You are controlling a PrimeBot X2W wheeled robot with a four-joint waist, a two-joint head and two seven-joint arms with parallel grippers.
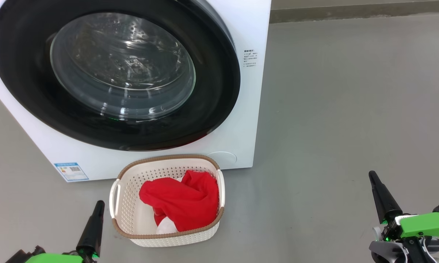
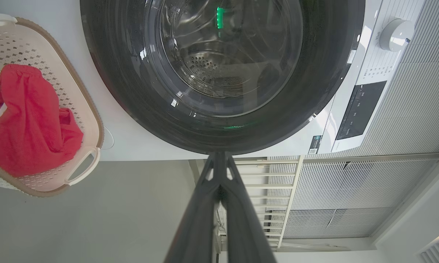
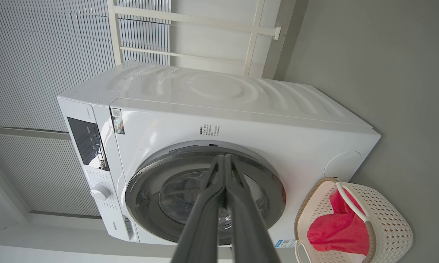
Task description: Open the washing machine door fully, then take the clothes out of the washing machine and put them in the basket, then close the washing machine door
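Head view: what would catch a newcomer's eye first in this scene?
The bright red clothes stand out most, lying in the cream basket on the grey floor at lower centre. Above them, the large black-rimmed washing machine door, with its glass bowl window, dominates the upper left and looks shut.

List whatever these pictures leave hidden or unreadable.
Head view: the basket floor under the clothes, covered by them.
Head view: the drum contents, muddled by reflections in the washing machine door glass.
Head view: the blue label print, too small.
Right wrist view: one end of the basket, cut by the bottom edge.
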